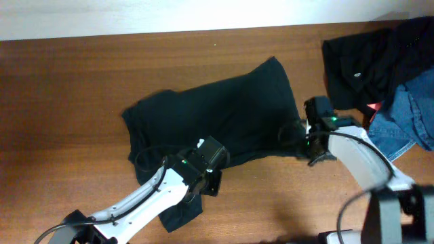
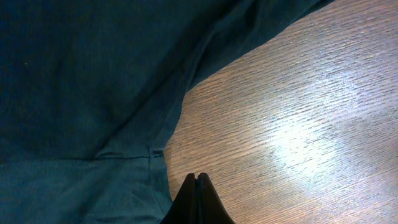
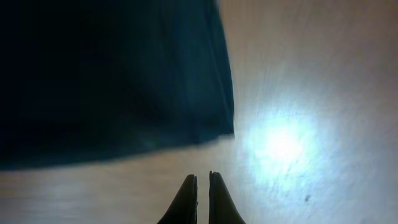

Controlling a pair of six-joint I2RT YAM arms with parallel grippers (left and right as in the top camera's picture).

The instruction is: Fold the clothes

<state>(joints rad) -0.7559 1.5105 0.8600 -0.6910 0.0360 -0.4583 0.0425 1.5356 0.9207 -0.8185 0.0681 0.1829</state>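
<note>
Wooden surface (image 1: 68, 102), brown and evenly lit, carries all items.

**Position.** T-shirt (image 1: 217, 115) lies rumpled and unfolded between the two grippers, one part trailing under the left arm. In the left wrist view its seamed edge runs ahead and to the left of the left gripper (image 2: 196, 177), just beside the tips. In the right wrist view its edge lies ahead and to the left of the right gripper (image 3: 203, 177), with bare wood under the tips.

**Gripper state.** Left: fingers pressed together, nothing between them. Right: fingers drawn to a thin slit, nothing between them. Neither holds cloth.

**Risks, as judged.**
- Closed fingers brought against the edge would likely push the thin fabric into a ridge instead of taking it; they need to part first.
- Soft, thin cloth lying in overlaps may be pinched through two layers at once, giving a crooked fold.
- Cloth lying under the left arm may be dragged as that arm moves.
- Dark garment (image 1: 366, 61) and denim (image 1: 407, 122) lie behind and beside the right gripper, near its arm; a wide swing could snag them.

**Count.**
- Surface: one
- T-shirt: one
- Dark garment: one
- Denim: one
- Arms: two
- Grippers: two
</note>
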